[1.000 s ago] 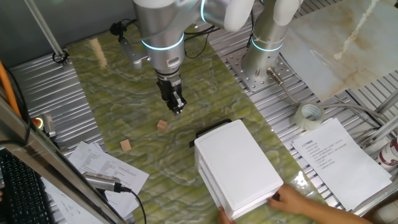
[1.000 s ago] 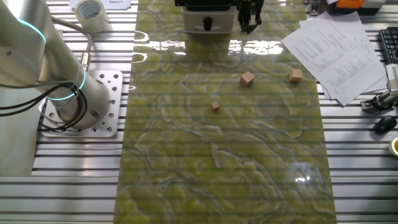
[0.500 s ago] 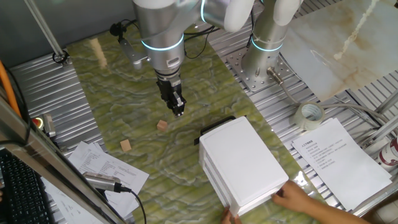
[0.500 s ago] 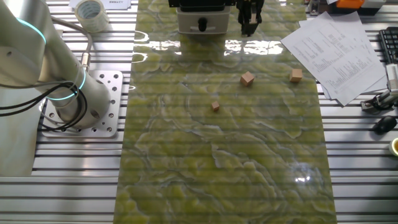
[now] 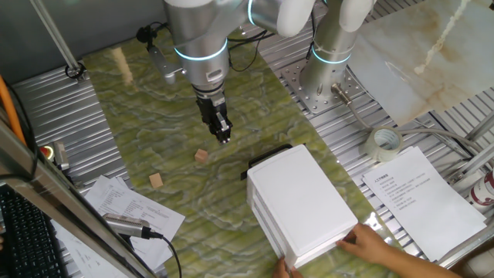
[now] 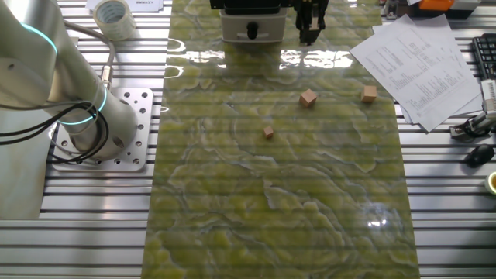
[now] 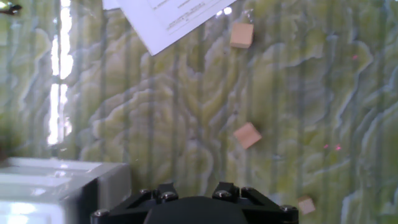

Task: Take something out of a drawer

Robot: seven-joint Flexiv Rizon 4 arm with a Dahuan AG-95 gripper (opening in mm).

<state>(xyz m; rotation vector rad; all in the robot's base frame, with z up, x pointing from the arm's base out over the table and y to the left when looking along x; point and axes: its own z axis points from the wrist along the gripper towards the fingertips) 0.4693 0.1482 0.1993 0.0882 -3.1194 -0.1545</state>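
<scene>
- Wooden cube [image 5: 201, 155]: the one nearest the fingers lies out on the desk [image 5: 147, 108], well apart from the cabinet [image 5: 297, 201]. It is not in the drawer [image 5: 268, 158].
- I judge the wooden cube light, stiff and not fragile. Its flat, plain faces give a dry grip, so taking it across two opposite faces should serve, with the fingers coming straight down.
- Two further cubes lie on the desk: a second cube [image 5: 157, 181] close to the papers [image 7: 177, 15], and a smaller cube [image 6: 267, 132] set apart toward the middle.
- The drawer, uppermost in the cabinet and marked by its black handle [image 6: 251, 31], looks shut or nearly so. Whether anything sits inside is hidden.
- The gripper [image 5: 223, 135] hangs above the desk between the nearest cube and the drawer front, touching neither. Nothing shows between the fingers, and they are apart: they are small and dark in both fixed views but show at the bottom edge of the hand view.
- A person's hand [image 5: 372, 242] rests against the cabinet's rear.
- The desk carries a glossy green marbled mat with strong glare, flat, with open room around the cubes.
- A tape roll [image 5: 384, 144] lies beyond the mat on the ribbed metal.
</scene>
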